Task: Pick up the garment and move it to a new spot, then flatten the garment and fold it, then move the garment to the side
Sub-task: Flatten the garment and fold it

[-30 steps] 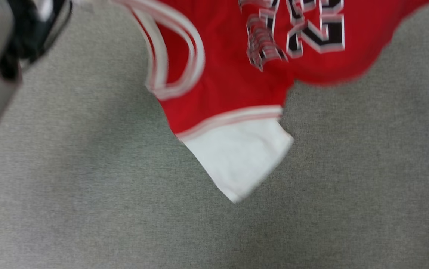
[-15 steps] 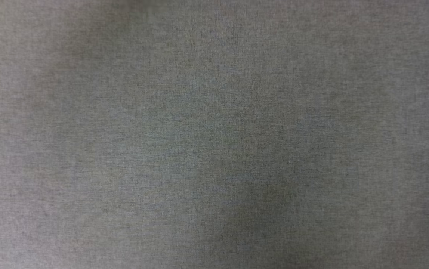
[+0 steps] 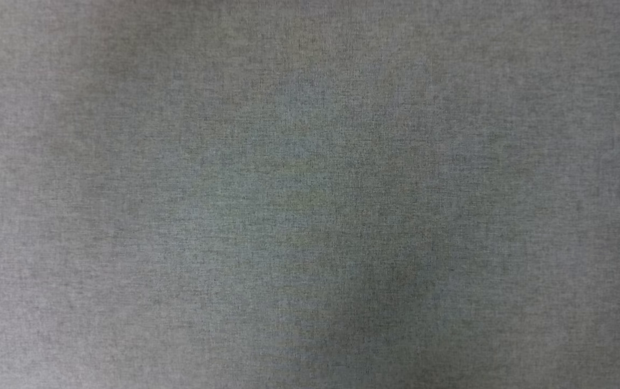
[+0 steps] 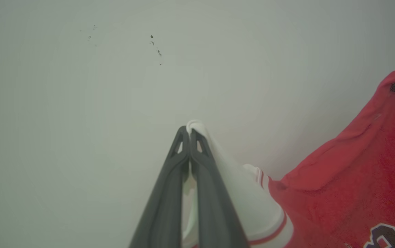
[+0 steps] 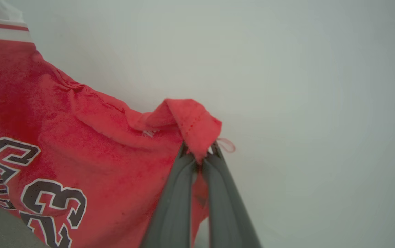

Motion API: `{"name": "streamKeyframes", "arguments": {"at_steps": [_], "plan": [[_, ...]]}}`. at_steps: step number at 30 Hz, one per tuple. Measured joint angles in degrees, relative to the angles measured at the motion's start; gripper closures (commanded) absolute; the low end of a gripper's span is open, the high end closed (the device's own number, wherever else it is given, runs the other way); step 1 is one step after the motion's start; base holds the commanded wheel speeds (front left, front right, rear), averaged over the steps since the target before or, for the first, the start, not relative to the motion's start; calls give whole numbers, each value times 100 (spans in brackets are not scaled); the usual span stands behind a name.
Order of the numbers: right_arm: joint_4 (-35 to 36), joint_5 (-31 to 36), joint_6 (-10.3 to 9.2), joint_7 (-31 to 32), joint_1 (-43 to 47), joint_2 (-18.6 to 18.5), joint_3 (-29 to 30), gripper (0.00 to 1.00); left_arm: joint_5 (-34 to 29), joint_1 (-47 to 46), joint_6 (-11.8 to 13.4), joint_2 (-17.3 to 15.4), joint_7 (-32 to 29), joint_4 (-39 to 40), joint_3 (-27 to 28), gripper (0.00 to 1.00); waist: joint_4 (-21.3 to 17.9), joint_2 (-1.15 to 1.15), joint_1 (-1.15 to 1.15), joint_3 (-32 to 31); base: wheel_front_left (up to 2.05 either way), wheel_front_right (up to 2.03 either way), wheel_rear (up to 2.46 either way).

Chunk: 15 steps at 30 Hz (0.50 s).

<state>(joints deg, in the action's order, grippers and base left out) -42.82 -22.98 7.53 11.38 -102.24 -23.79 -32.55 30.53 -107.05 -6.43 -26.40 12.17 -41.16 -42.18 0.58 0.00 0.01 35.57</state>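
Grey cloth surface (image 3: 310, 194) lies below me; my left gripper (image 4: 188, 132) pinches the white sleeve (image 4: 245, 199) of the garment (image 4: 349, 179), and my right gripper (image 5: 200, 152) pinches its red hem (image 5: 190, 117).

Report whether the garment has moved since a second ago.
Cannot tell: the grey surface now seen where the garment was bears no fixed mark, so the camera may have moved.

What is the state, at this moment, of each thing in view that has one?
left tool: shut on the garment's white sleeve.
right tool: shut on a red hem corner of the garment.
garment: hangs from both tools, creased, not flat, not folded.
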Motion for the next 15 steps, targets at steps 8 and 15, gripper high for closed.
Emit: {"name": "streamKeyframes", "arguments": {"at_steps": [8, 15], "plan": [[-300, -688, 0, -403, 1304, 211, -709, 100, 320, 1555, -64, -15, 253, -107, -238, 100, -46, 0, 0, -308, 0, 0, 0], [-247, -1214, -1, -812, 2575, 24, -1255, 100, 457, 3500, 52, -204, 275, 644, -78, 100, -38, 0, -1, -688, 0, 0, 0]]}}
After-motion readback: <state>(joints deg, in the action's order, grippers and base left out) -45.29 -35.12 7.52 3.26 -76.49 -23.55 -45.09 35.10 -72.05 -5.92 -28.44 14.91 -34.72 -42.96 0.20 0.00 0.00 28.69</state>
